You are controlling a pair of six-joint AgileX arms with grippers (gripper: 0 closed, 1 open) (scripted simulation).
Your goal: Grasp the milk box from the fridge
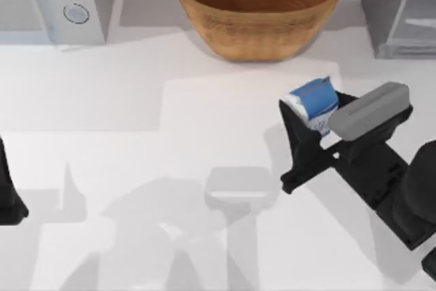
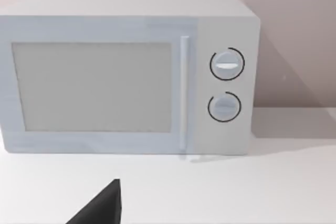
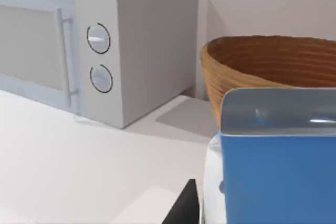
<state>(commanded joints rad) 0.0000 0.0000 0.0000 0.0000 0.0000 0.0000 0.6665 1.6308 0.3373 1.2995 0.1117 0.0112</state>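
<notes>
White table [image 1: 136, 100], pale wall behind. Fridge [image 1: 398, 8] back right, basket [image 1: 259, 8] mid. Right tool [image 1: 315, 122] clamped on milk box [image 1: 315, 103], held over table right of centre, tilted, long axis slanting toward the back left. Left arm parked at left edge.

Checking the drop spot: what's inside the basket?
The basket's visible ribbed inner wall is bare. Its back rim is cut off in the top view, and the milk box covers part in the right wrist view.

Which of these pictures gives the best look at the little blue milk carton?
The top view: the whole milk box shows there, held in the right gripper in front of the basket. The right wrist view shows its blue face close up, cut off at the edge.
</notes>
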